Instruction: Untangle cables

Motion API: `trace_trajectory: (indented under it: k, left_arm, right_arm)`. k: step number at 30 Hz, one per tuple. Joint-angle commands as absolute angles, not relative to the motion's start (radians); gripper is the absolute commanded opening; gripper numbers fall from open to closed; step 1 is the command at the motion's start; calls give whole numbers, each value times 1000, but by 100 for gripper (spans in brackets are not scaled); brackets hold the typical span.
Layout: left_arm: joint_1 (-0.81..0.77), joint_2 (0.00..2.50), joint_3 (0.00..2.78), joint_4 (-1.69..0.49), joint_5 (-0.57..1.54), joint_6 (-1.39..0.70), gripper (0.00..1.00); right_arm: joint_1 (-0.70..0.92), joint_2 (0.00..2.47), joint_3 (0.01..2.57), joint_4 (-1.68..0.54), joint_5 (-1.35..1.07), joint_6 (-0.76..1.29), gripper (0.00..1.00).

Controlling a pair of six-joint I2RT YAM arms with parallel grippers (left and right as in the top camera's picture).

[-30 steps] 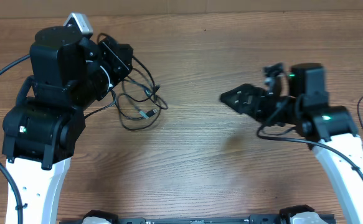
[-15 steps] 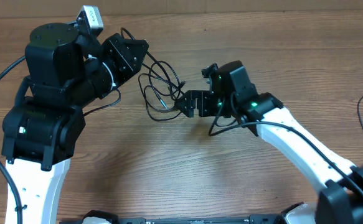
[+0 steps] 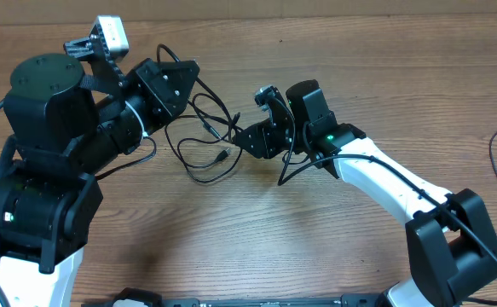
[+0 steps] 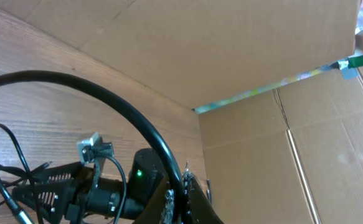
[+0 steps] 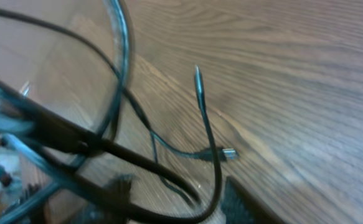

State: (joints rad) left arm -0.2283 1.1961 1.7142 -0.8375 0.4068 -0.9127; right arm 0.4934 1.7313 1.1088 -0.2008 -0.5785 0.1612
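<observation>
Cables (image 3: 204, 136), thin, limp and light, sag between my left gripper (image 3: 184, 77), fingers seemingly pinched on a strand, and right gripper (image 3: 245, 141), whose opening I cannot tell; I'd grip beside the loose plug (image 3: 221, 156).

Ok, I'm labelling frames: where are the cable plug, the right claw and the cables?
cable plug (image 5: 228, 154), right wrist view, metal tip.
right claw (image 3: 243, 141), overhead view, between its fingertips.
cables (image 3: 204, 180), overhead view, lower loop.

Blk cable (image 4: 44, 75) arcs over table (image 4: 19, 37), cardboard (image 4: 262, 50) behind.
</observation>
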Motion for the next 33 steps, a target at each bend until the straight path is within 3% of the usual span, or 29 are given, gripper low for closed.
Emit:
trace_trajectory:
  k: [1,7,12,14,24,27,29,32,33]
  left_arm:
    - [-223,1189,1733,-830,426,-897,4]
    - [-222,1189,1733,-830,356,-888,4]
    - [-171,1189,1733,-833,233,-867,4]
    - [-126,1189,1733,-838,229,-867,5]
    - [249,1198,1732,-1005,144,-851,4]
    - [290,1224,1731,-1108,150,-852,4]
    - [282,1268,1731,-1203,163,-852,14]
    - [275,1326,1731,-1267,208,-850,17]
    - [273,1357,1731,-1292,239,-826,18]
  right_arm:
    - [501,1731,1112,-193,-648,70,7]
    - [497,1731,1111,-338,-474,107,4]
    - [406,1731,1111,-571,43,463,4]
    - [338,1731,1111,-633,109,549,4]
    - [0,1731,1111,-740,111,594,4]
    - [-10,1731,1111,-746,79,564,4]
    - [14,1731,1111,-717,-34,456,4]
    - [42,1730,1111,-685,-136,359,4]
    - [60,1730,1112,-666,-271,269,4]
